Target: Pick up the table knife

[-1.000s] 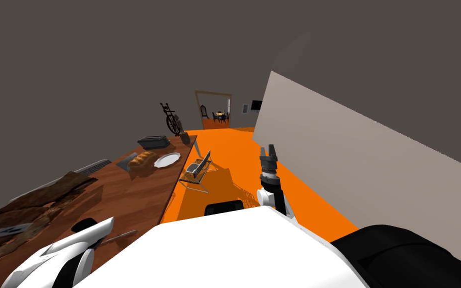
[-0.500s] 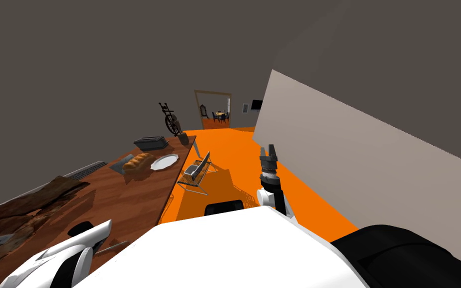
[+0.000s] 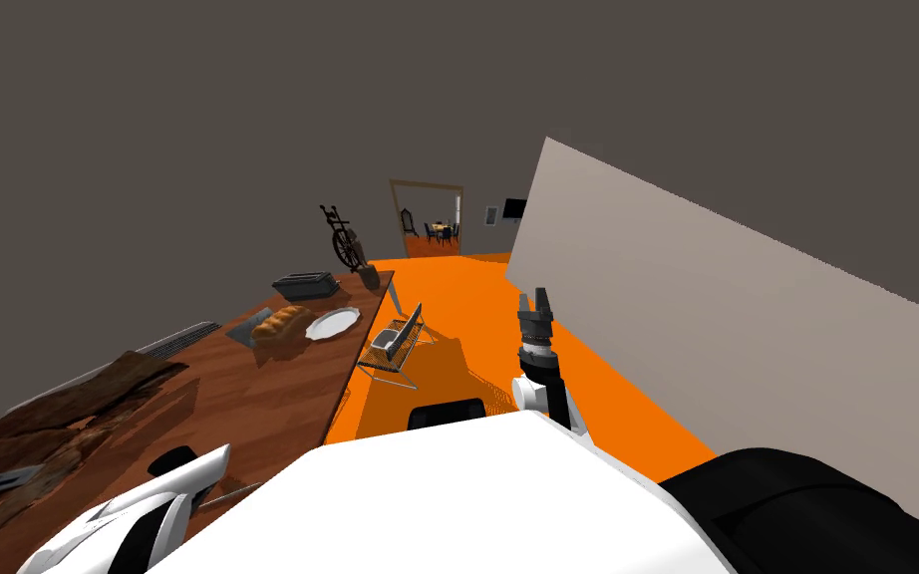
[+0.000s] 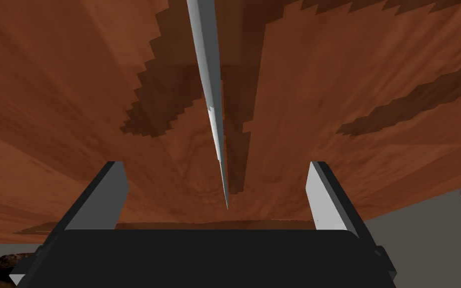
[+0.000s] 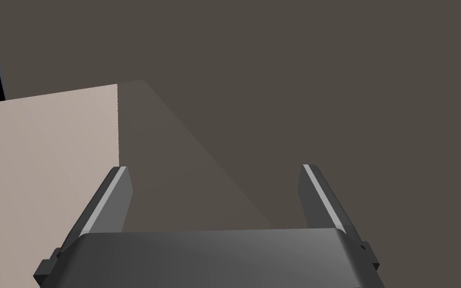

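The table knife [image 4: 213, 95] is a thin grey blade lying on the brown wooden table [image 4: 354, 75]. Its pointed end reaches toward my left gripper's dark body. My left gripper [image 4: 216, 166] is open, with one finger on each side of the blade and not touching it. In the head view, a short end of the knife [image 3: 236, 492] sticks out from under my left forearm [image 3: 149, 503], close to the table's near edge. My right gripper [image 3: 535, 297] is held up over the orange floor, open [image 5: 215, 169] and empty.
Farther along the table [image 3: 278, 389] lie a bread loaf [image 3: 283, 324], a white plate [image 3: 334, 322] and a dark box [image 3: 305, 285]. A wire chair [image 3: 394, 345] stands beside the table's edge on the orange floor [image 3: 467, 319]. A pale wall [image 3: 707, 319] runs on the right.
The head view has hardly changed. My left forearm now covers more of the knife than a second ago. The right arm has not moved.
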You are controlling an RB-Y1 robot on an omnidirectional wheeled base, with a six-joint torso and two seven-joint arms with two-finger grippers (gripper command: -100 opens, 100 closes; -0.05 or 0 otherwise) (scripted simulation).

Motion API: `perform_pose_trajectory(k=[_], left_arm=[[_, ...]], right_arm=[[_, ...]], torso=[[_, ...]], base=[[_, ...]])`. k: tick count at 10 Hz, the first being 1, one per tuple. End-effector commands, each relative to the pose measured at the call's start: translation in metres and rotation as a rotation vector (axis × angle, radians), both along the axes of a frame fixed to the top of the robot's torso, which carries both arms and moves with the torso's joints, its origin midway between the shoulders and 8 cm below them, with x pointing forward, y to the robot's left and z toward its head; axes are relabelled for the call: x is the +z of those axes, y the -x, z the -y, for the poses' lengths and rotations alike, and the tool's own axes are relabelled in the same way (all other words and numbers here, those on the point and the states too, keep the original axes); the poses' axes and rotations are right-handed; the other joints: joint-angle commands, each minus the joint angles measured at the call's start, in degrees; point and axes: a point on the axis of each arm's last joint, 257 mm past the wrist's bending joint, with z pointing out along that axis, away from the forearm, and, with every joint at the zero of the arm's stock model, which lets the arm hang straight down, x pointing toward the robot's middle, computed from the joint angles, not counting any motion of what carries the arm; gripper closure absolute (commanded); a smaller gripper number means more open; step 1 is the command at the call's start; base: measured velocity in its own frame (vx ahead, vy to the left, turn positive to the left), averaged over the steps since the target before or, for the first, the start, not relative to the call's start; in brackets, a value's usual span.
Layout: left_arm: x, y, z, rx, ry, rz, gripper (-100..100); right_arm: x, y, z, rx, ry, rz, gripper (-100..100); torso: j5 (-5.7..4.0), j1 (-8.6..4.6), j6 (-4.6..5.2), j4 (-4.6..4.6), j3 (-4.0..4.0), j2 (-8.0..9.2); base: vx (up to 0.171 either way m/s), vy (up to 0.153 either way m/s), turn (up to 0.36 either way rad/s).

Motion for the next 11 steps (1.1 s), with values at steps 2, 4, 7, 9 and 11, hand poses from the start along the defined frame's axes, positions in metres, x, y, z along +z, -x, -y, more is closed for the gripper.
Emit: perform_pose_trajectory(k=[2,4,7,9,11], left_arm=[[0.0,0.0,0.0,0.0,0.0,0.0,100],[0.0,0.0,0.0,0.002,0.0,0.001,100],[0.002,-0.002,0.0,0.001,0.0,0.0,100],[0.016,-0.008,-0.011,0.008,0.001,0.001,100],[0.013,-0.007,-0.008,0.006,0.0,0.001,0]], right_arm=[[0.0,0.0,0.0,0.0,0.0,0.0,0],[0.0,0.0,0.0,0.0,0.0,0.0,0],[0.0,0.0,0.0,0.0,0.0,0.0,0],[0.0,0.0,0.0,0.0,0.0,0.0,0],[0.0,0.0,0.0,0.0,0.0,0.0,0]], torso=[[-0.04,-0.14,0.0,0.01,0.03,0.04],[-0.02,-0.15,0.04,0.0,0.01,0.02],[-0.02,-0.15,0.05,0.02,0.03,0.04],[-0.07,-0.39,0.07,0.04,0.06,0.07],[-0.07,-0.38,0.03,0.04,0.08,0.12]], base=[[0.002,0.006,0.006],[0.0,0.0,0.0],[-0.003,-0.008,-0.008],[-0.02,-0.079,-0.032],[-0.008,-0.025,-0.001]])
